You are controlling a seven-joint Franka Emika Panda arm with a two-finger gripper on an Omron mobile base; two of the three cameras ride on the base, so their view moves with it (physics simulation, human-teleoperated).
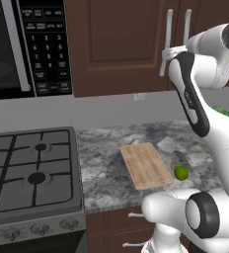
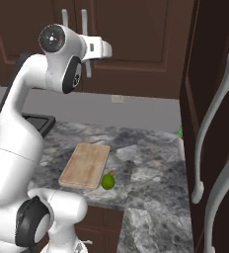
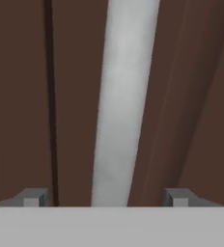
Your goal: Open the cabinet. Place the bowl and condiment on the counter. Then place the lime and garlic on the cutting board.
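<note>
1. The upper cabinet (image 1: 121, 44) of dark brown wood is seen with both doors shut, so its contents cannot be told.
2. 2 pale vertical handles are mounted side by side on the doors; the left handle (image 1: 168, 29) and the right handle (image 1: 187, 27) are seen just above the robot's hand.
3. In the hand view, 1 handle (image 3: 126, 96) is framed between the 2 fingertips (image 3: 34, 197) of the tool (image 3: 105, 198).
4. The tool is held spread wide, one tip on each side of the handle; nothing is gripped, and contact cannot be made out.
5. A wooden cutting board (image 1: 145, 165) is laid on the grey marbled table (image 1: 106, 163), with nothing on it.
6. A lime (image 1: 181, 172) is placed on the table just beside the board's right edge.
7. A gas stove (image 1: 30, 173) is set to the left of the table, under a microwave (image 1: 30, 47).
8. Something green (image 1: 227, 112) is partly hidden behind the arm.
</note>
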